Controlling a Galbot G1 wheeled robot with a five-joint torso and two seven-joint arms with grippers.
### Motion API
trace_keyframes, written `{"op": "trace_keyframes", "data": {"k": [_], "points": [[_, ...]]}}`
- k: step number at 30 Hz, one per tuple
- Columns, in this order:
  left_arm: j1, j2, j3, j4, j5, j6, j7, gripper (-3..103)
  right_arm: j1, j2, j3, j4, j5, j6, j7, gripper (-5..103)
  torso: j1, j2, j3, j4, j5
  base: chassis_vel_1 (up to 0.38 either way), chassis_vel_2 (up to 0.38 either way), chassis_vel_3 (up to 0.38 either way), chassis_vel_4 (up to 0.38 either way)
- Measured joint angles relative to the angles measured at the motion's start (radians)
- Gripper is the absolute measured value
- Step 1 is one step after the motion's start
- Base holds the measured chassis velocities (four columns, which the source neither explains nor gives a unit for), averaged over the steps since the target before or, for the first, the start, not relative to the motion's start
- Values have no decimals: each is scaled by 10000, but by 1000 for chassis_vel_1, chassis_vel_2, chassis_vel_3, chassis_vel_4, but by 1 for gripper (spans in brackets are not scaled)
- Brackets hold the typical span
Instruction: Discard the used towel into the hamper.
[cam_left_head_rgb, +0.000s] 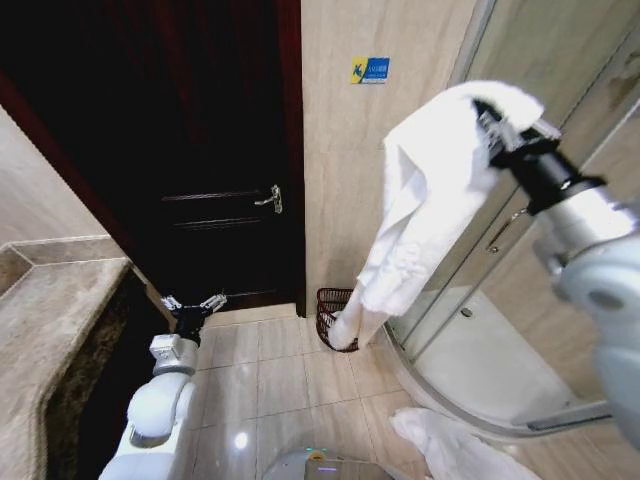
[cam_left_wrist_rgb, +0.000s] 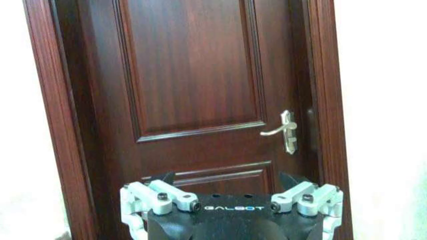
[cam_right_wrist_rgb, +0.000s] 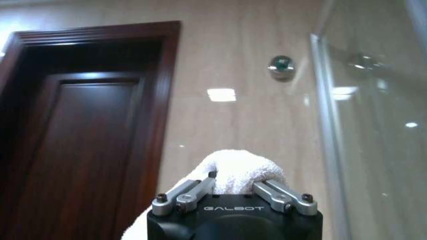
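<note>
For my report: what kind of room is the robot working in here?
Most likely a bathroom: a curved glass shower enclosure, a stone counter, and the right gripper holding a white towel above the hamper.

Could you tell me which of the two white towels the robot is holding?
The long towel hanging from the raised right gripper, its end at the hamper; the other towel lies crumpled on the floor.

A white towel (cam_left_head_rgb: 425, 200) hangs against beige marbled wall tiles (cam_left_head_rgb: 375, 150), its lower end at a dark red-brown basket (cam_left_head_rgb: 328, 312) of thin bars. The door (cam_left_head_rgb: 190, 150) is deep reddish-brown wood with a silver handle (cam_left_head_rgb: 270, 199). A blue and yellow sticker (cam_left_head_rgb: 370, 70) marks the wall.
</note>
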Motion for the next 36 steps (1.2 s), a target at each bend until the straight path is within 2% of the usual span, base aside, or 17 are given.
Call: {"op": "trace_keyframes", "data": {"k": [1,5,7,10,12,14,27,36], "points": [[0,0,0,0,0,0,0,100,0,0,0,0,0,0,0,5,0,0,0,0,0,0,0,0,0],[-1,1,0,0,0,0,1,100,2140,-99,-1227,-1232,119,-125,-141,5,0,-9,-3,1,-3,0,0,0,0],[-1,1,-1,0,0,0,-3,100,2649,-86,-1621,-1490,117,-134,-181,5,-2,-9,-6,2,-8,0,0,0,0],[0,0,1,0,0,0,2,100,3959,207,-2895,-2240,60,-157,-225,5,-7,-13,-8,2,0,0,0,0,0],[0,1,-2,0,0,0,0,100,4150,279,-3090,-2377,36,-164,-218,5,-7,-14,-8,3,1,0,0,0,0],[-1,1,1,-1,0,0,1,100,5089,832,-3965,-3268,-246,-180,-182,5,-7,-19,-8,3,0,0,0,0,0],[-1,0,0,0,0,0,0,100,6781,2548,-4929,-5855,-1544,-82,-89,5,-11,-26,-14,2,-3,0,0,0,0],[-1,0,-1,0,0,0,0,100,6523,3198,-5055,-6691,-2493,118,-332,5,-13,-28,-15,2,0,0,0,0,0]]}}
